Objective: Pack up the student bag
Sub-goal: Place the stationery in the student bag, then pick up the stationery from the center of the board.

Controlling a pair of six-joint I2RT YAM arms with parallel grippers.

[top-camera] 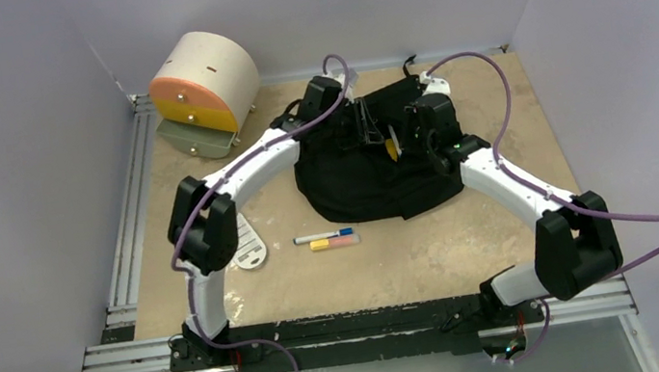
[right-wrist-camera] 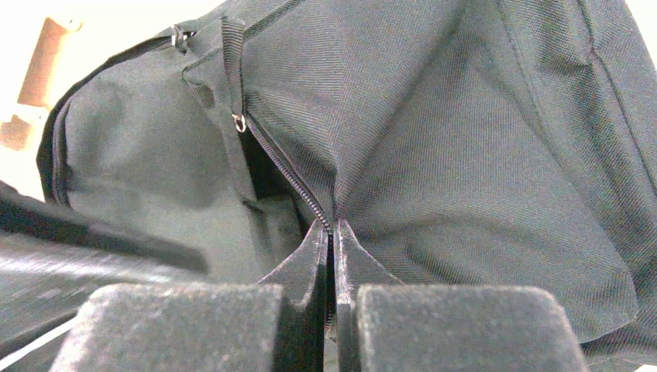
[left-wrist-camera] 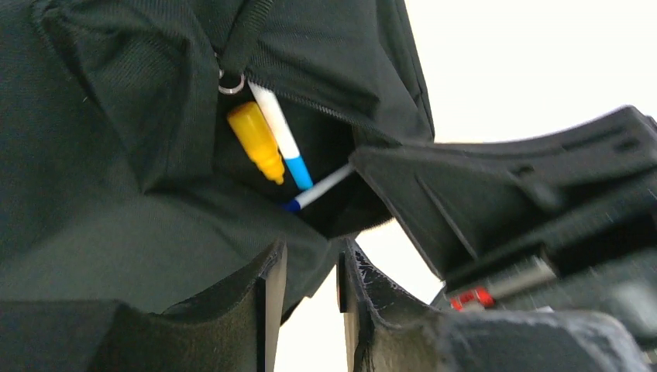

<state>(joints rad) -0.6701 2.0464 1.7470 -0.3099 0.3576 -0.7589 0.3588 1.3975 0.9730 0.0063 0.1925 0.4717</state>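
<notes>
The student bag (top-camera: 364, 181) is a soft black backpack lying at the middle back of the table. My right gripper (right-wrist-camera: 331, 232) is shut on the zipper edge of its pocket opening (right-wrist-camera: 290, 182) and holds that edge up. My left gripper (left-wrist-camera: 311, 252) is open just below the same opening, with a fold of bag fabric (left-wrist-camera: 155, 232) resting against its left finger. Inside the pocket I see a yellow highlighter (left-wrist-camera: 256, 139) and two white pens with blue ends (left-wrist-camera: 283, 139). From above, both grippers (top-camera: 366, 127) (top-camera: 404, 136) meet over the bag's far part.
A blue-and-white marker (top-camera: 323, 236) and a yellow-pink highlighter (top-camera: 334, 242) lie on the table in front of the bag. A white ruler piece (top-camera: 248, 244) lies by the left arm. A cream-and-orange drawer box (top-camera: 200, 87) stands at the back left.
</notes>
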